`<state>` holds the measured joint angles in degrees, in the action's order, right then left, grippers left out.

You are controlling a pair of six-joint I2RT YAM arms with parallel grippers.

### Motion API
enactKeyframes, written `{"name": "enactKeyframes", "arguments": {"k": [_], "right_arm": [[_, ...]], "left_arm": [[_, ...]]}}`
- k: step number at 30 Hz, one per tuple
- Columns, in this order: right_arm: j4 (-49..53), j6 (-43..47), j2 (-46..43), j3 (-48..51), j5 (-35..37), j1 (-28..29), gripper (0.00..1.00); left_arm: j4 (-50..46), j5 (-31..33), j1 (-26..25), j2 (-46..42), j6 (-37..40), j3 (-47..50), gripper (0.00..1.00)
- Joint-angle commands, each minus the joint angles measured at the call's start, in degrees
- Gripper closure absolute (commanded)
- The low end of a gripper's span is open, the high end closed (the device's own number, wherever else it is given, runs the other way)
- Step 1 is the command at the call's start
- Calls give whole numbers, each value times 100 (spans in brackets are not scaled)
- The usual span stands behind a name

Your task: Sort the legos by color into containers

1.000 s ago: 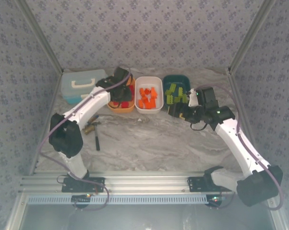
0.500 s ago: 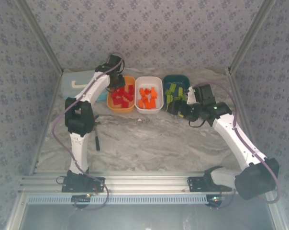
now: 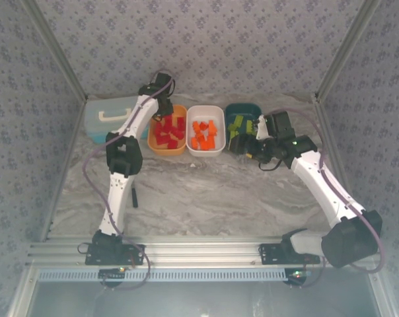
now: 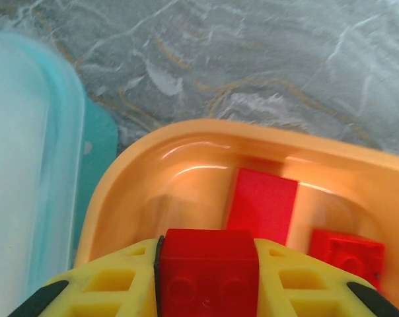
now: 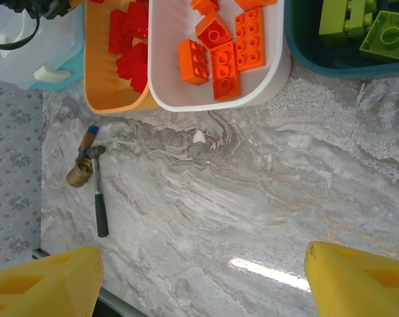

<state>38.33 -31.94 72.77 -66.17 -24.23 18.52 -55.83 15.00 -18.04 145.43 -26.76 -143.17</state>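
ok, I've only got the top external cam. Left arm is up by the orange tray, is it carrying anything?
Observer: Yes. The left wrist view has a red brick pinched between the left fingers, above a corner of the orange tray.
Operator: And the right side?
Observer: In the right wrist view the right fingers stand wide apart with nothing between them, above bare table.
Operator: The left arm blocks the spot beside the black tool. What's there?
Observer: A small brass-coloured piece lies beside the top end of the black tool.
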Motion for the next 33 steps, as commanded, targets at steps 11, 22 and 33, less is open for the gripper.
{"name": "enactKeyframes", "arguments": {"k": [11, 22, 33], "right_arm": [[159, 12, 94, -165, -7, -61, 18], [361, 138, 63, -395, 329, -78, 17], [1377, 230, -18, -1407, 2525, -334, 0]], "left_arm": [[-314, 157, 12, 240, 62, -202, 57], [-352, 23, -70, -383, 14, -235, 48], [928, -354, -173, -3711, -429, 2643, 1]]}}
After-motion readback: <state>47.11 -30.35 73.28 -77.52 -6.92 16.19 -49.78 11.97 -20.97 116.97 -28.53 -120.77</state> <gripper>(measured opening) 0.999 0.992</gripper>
